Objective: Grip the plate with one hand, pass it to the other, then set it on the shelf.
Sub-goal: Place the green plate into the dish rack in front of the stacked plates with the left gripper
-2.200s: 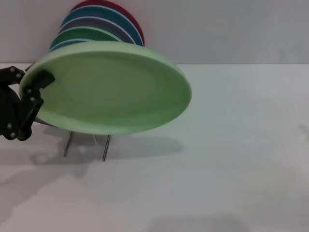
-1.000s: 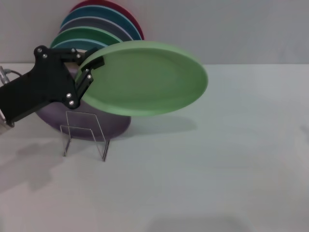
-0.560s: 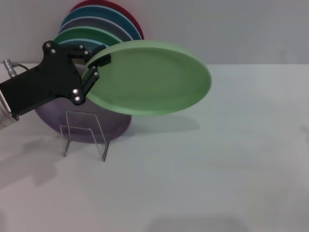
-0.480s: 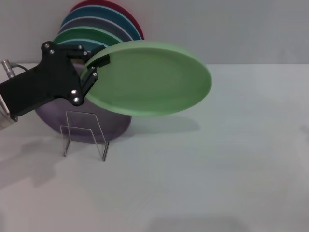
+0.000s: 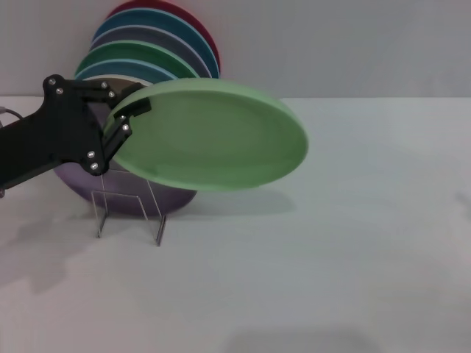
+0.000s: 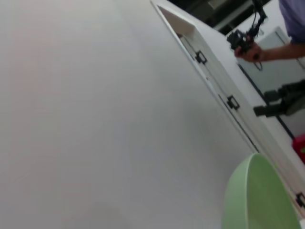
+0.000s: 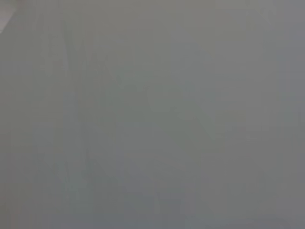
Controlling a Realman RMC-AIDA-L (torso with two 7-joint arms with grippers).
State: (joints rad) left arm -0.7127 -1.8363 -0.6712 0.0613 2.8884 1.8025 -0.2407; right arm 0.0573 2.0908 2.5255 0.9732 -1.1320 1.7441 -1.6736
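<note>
Left gripper (image 5: 131, 118) pinching mint-green plate (image 5: 210, 136) at its 9 o'clock rim, holding it tilted above wire rack (image 5: 129, 213); lavender plate (image 5: 88, 180) standing behind rack's front loop.

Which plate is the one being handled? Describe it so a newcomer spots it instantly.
Find the wire rack of upright coloured plates at the table's far left. In front of it, the left end effector holds the pale mint-green plate by its rim, the only one tilted nearly flat in the air.

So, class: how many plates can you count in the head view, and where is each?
8. The mint plate is held by the left gripper. The lavender plate stands at the wire rack's front; behind it brown, pale blue, emerald, grey, teal and red. More may be hidden.
</note>
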